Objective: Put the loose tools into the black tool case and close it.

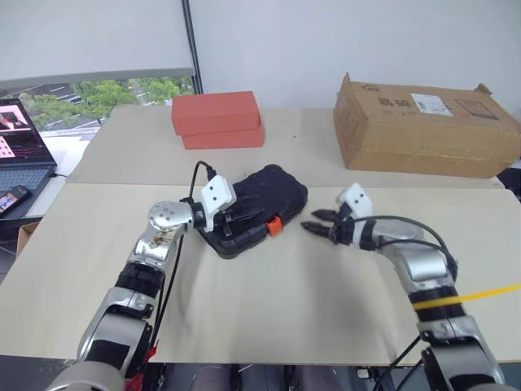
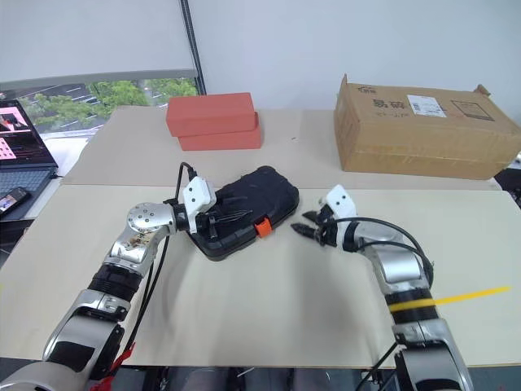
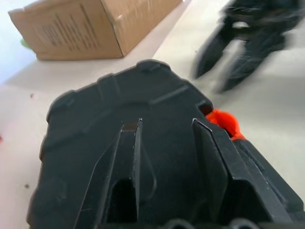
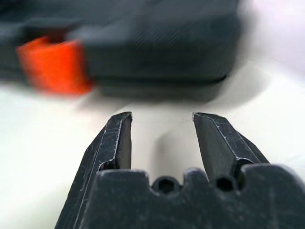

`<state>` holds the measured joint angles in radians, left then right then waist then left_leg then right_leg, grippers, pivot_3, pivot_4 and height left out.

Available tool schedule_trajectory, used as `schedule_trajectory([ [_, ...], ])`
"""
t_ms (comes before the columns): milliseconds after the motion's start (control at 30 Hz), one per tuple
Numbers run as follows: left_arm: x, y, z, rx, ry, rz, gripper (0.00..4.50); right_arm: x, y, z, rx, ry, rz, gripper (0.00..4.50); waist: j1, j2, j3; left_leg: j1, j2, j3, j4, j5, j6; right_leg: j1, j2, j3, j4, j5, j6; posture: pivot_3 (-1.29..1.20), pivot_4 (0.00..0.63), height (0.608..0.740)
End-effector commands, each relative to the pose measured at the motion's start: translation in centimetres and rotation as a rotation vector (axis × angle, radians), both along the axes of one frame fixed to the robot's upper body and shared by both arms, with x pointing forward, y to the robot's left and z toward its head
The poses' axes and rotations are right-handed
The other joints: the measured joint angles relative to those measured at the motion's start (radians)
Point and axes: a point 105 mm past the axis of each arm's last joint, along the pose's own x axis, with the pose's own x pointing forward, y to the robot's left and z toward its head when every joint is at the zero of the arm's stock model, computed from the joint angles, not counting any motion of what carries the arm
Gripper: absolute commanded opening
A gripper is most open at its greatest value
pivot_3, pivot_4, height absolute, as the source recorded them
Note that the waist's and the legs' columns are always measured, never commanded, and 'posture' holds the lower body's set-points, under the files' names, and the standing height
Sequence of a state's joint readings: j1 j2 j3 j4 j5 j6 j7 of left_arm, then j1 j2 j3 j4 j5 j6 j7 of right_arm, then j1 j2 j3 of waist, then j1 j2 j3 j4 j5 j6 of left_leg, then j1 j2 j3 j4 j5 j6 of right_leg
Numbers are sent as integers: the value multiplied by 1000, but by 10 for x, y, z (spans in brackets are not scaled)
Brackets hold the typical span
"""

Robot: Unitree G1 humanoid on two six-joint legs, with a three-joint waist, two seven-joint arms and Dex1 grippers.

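Black tool case [image 1: 259, 208] closed, lid down, lying at an angle on the beige table [image 1: 269, 301], near the middle. Orange latch [image 1: 274, 225] on the front edge, facing the right gripper.

Left gripper [image 1: 236, 217] over the case's left end, fingers [image 3: 125, 157] laid on the textured lid, parted, with nothing between them; resting on or just above the lid, contact not certain. Seen from the left wrist, lid ribs running ahead of the fingers, latch off beyond the right-hand finger.

Right gripper [image 1: 317, 225] just beside the latch side of the case, apart from it, pointing toward it. Fingers [image 4: 114, 143] spread, empty, bare table between them. Seen from the right wrist, latch ahead and off to one side, case edge straight ahead.

Farther out from the grippers: two red-orange blocks [image 1: 216, 119] stacked beyond the case, toward the back left. Cardboard box [image 1: 423, 126] at the back, beyond the right gripper. Laptop [image 1: 20, 147] with a lit screen past the table's left edge, well apart from the left gripper.
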<state>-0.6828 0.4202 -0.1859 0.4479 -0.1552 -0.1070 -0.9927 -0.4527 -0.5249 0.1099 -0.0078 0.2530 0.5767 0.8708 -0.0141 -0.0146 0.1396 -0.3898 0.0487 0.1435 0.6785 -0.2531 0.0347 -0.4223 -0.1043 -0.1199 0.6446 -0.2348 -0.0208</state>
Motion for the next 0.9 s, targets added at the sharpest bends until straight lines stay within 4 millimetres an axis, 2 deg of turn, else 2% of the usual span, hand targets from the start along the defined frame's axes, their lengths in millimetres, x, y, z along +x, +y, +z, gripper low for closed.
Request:
schedule_trajectory([
  [33,1,-6,-20,64,48,8,1789,-16,28,14,20,0,54,2398,-3,0,0,1,0,0,0,-2,3,0,-1,0,1,0,0,0,150,712],
  [167,4,-4,-21,71,45,23,1789,-17,46,10,23,29,37,2398,1,0,0,2,0,-2,1,-4,7,1,-2,0,3,0,1,0,150,712],
  [333,5,-3,-21,74,46,26,1789,4,61,7,-2,-33,-33,2398,-1,0,0,3,0,-2,1,-3,6,1,-2,0,5,0,0,0,150,712],
  [367,5,-2,-21,75,46,27,1874,9,65,11,18,-43,-46,1889,-1,0,0,3,0,-2,1,-3,6,1,-1,0,5,0,0,0,150,712],
  [467,5,-1,-22,76,48,30,1874,18,73,22,78,-49,-82,958,-7,0,0,3,0,-1,1,-1,2,0,-1,0,5,1,-2,0,150,712],
  [567,5,1,-23,76,51,33,1874,21,75,24,75,-67,-89,55,-10,0,0,2,1,-1,1,0,1,0,0,0,5,1,-2,0,150,712],
  [800,6,5,-28,73,62,52,1874,19,69,24,86,-57,-104,55,-11,0,0,2,0,-1,1,-1,2,0,-1,0,5,1,-2,0,150,712],
  [900,12,12,-19,11,59,103,1874,14,56,13,33,-32,-98,55,-8,0,0,2,0,-1,1,-2,3,0,-1,0,5,1,-2,0,150,712],
])
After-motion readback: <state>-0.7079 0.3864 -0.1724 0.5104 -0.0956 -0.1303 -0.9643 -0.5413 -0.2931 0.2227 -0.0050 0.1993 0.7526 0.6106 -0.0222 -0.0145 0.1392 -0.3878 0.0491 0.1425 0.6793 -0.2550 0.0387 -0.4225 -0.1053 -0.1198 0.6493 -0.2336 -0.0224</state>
